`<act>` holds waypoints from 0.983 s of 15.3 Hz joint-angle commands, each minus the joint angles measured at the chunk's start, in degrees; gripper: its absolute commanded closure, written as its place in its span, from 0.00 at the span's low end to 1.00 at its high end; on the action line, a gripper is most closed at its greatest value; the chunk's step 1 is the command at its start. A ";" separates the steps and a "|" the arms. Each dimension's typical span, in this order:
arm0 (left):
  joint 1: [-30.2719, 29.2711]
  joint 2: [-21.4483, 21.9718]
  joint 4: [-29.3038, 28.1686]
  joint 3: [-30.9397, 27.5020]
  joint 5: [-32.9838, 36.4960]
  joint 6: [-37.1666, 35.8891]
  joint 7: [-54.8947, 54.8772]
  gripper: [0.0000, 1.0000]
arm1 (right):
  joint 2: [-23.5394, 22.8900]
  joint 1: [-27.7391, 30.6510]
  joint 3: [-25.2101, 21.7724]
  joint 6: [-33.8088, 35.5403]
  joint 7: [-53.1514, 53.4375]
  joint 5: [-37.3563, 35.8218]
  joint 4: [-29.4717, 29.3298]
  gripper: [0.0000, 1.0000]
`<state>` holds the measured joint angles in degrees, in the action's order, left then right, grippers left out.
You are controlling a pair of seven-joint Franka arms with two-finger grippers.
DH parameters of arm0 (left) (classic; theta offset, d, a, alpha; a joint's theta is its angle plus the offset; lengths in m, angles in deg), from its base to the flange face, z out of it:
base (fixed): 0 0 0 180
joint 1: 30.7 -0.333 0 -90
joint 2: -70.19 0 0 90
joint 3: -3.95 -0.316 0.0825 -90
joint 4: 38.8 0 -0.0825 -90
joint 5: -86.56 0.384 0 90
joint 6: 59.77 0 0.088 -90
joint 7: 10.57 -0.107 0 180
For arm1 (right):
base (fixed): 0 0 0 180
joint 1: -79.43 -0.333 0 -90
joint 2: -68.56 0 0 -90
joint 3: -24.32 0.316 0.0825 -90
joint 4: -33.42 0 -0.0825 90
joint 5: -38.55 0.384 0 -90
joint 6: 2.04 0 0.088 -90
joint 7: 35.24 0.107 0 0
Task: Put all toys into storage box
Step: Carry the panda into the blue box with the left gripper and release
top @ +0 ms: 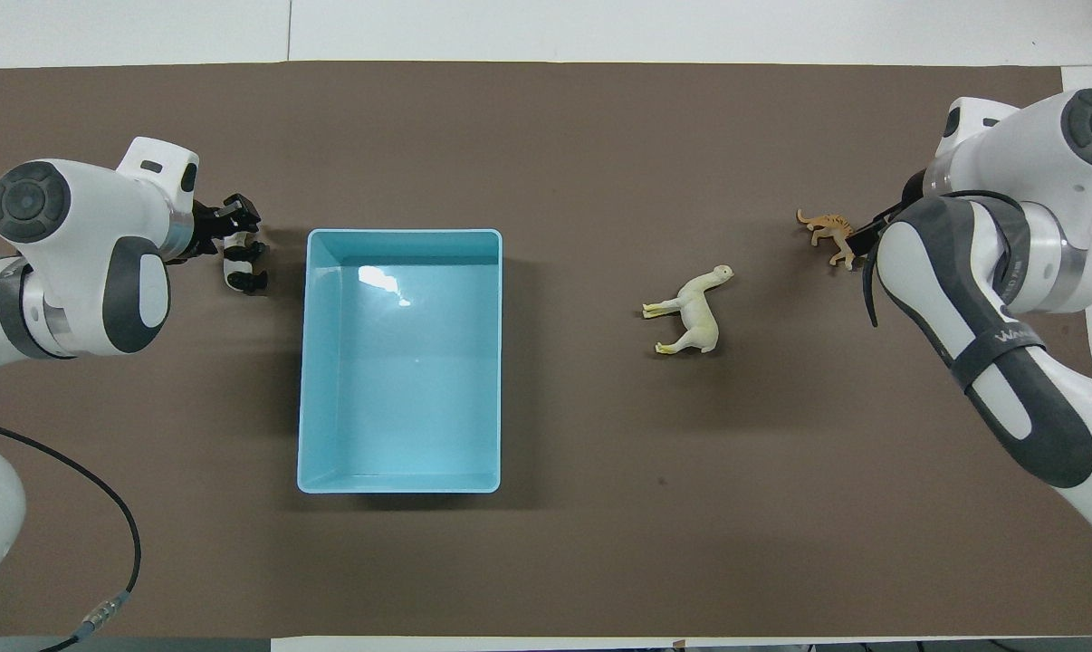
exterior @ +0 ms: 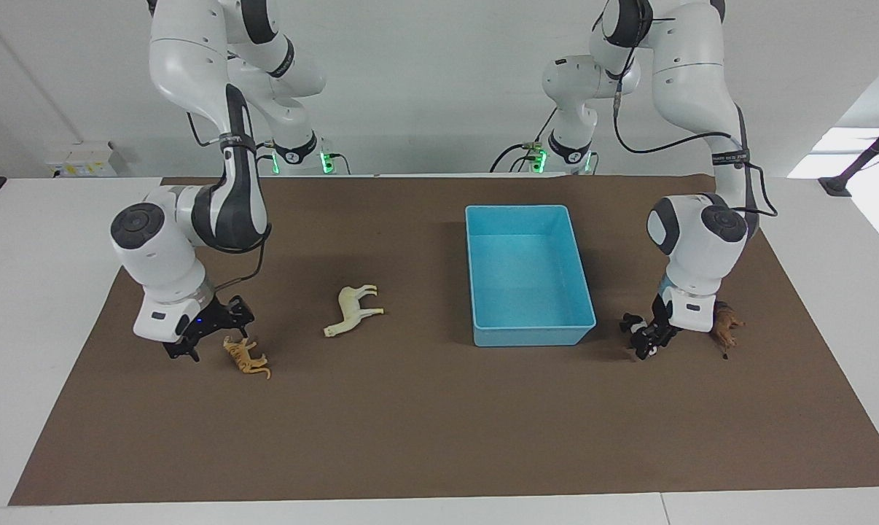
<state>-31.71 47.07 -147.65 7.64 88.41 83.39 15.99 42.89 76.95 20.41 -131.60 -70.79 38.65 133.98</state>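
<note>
1. You have open desk (exterior: 425, 423) around the empty storage box (exterior: 483, 219).
2. Your left tool (exterior: 651, 343) grips the panda (exterior: 635, 324) beside the box; lion (exterior: 726, 326) adjacent.
3. Your right tool (exterior: 210, 335), spread wide, sits beside the tiger (exterior: 246, 356); llama (exterior: 352, 310) lies between tiger and box.

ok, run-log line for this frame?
left gripper: at black-and-white panda figurine | right gripper: at orange striped tiger figurine | light blue plastic bin: empty

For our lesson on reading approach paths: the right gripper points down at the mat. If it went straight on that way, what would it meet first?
Most likely the tiger: the right gripper hangs low beside it, by the brown mat. Depth is unclear; it might touch the mat alongside instead.
</note>
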 commanded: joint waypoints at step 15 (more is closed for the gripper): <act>0.49 1.06 19.44 -0.01 2.72 -26.93 -0.38 0.84 | -0.78 1.07 0.31 -5.27 -7.26 -1.16 3.95 0.15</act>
<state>-31.69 47.69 -135.52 7.70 90.02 66.53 15.74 41.62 76.96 20.21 -135.49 -77.03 38.63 136.78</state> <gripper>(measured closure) 0.661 0.004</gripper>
